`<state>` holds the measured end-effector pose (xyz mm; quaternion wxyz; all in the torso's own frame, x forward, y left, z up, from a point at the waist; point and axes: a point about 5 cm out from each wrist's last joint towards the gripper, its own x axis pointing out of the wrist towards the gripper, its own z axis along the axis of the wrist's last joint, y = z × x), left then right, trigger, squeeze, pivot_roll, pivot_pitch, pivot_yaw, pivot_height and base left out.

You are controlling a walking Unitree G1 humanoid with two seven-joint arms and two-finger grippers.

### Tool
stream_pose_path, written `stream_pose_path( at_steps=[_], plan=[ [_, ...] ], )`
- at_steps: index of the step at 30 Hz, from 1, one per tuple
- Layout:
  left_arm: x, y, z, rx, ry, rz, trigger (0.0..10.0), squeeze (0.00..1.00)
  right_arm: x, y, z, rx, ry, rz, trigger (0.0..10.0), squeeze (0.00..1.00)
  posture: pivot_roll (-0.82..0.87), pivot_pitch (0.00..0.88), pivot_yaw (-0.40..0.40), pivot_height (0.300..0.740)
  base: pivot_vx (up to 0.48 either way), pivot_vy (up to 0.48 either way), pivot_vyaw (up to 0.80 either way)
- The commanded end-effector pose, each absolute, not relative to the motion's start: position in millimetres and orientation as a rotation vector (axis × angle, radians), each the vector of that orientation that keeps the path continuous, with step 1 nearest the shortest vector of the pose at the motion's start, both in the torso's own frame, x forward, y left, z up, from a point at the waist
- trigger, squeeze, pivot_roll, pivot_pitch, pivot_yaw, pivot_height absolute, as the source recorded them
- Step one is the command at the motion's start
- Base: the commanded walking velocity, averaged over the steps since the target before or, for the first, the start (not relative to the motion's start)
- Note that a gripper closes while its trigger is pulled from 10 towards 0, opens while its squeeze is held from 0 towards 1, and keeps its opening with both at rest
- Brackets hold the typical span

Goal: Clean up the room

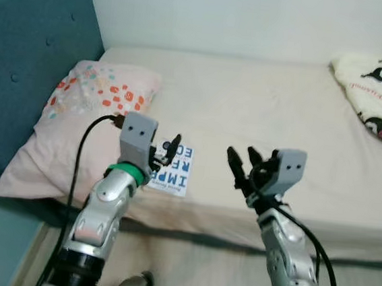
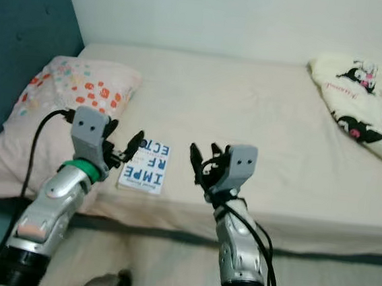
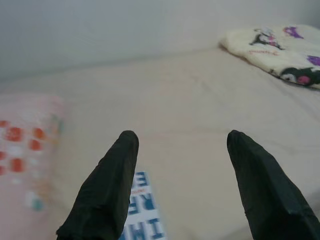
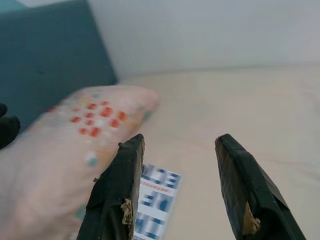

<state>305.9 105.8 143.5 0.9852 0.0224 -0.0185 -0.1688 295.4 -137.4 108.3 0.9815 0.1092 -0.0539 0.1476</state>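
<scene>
Jaws apart above book (image 1: 176, 170)

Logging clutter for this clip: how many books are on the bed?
1. The book lies flat near the bed's front edge, beside the pillow, just ahead of the left gripper. Others may be hidden under the blanket.

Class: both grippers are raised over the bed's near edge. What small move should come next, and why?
Probably lower the left gripper onto the book. It lies loose on the bed beside the pillow, the left gripper hovers open well above the bed, and the right gripper is farther off.
</scene>
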Motion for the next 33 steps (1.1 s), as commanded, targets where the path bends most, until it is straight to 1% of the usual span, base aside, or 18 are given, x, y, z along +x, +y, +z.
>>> stream_pose_path(
  at_steps=[1, 33],
  plan=[
    [305.6, 108.8, 138.8, 0.051, -0.02, -0.33, 10.0, 0.0, 294.6, -134.5, 105.9, 0.228, -0.098, 0.307, 10.0, 0.0, -0.04, 0.014, 0.047, 0.74, 0.0, -0.472, 0.0],
    [305.6, 110.9, 137.8, 0.055, -0.014, -0.328, 10.0, 0.0, 290.6, -129.3, 102.1, 0.237, -0.089, 0.317, 10.0, 0.0, -0.04, 0.034, 0.062, 0.74, 0.0, -0.43, 0.0]
  ],
)
